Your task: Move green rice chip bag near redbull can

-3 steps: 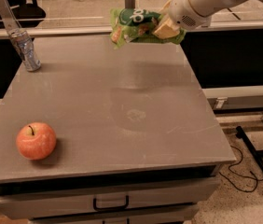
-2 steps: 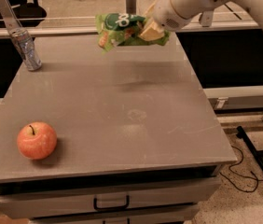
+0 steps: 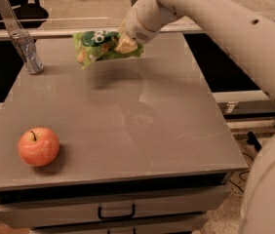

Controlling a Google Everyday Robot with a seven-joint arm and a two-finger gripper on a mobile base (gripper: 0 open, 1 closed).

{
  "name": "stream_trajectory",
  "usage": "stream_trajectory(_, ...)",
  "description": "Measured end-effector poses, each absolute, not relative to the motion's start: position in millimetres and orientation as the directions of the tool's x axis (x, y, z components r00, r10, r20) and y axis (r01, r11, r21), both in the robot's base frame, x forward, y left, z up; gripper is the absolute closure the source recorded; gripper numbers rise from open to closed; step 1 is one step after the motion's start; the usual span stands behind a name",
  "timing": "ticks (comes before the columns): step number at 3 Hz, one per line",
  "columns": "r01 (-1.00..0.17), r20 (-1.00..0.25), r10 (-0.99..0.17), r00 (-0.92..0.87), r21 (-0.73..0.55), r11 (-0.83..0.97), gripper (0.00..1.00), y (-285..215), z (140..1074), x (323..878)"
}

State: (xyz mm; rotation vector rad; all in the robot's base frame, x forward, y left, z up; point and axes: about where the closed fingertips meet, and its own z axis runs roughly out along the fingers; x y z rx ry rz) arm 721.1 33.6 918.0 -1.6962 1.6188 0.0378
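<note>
Gripper [image 3: 127,42], raised over table's [image 3: 186,130] far side, clamped green rice chip bag [image 3: 97,46] by right edge; likely light, crinkly, limp.

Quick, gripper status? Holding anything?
Gripper: closed on the chip bag, holding it in the air over the table's far part, right of the can.

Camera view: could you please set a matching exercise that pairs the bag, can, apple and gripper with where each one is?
Things:
1. bag
2. can
3. apple
4. gripper

Places:
A. resting near the front left corner of the table
B. standing upright at the back left corner
C. held in the air over the back of the table
D. shut on the bag's right end

Pairs: 1-C, 2-B, 3-A, 4-D
</note>
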Motion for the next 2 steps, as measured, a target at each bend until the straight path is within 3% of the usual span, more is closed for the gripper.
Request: stream_trajectory(2,-0.879,-0.511,-0.849,0.134,-0.457,0.137,1.0,89.6,877.4,751.0)
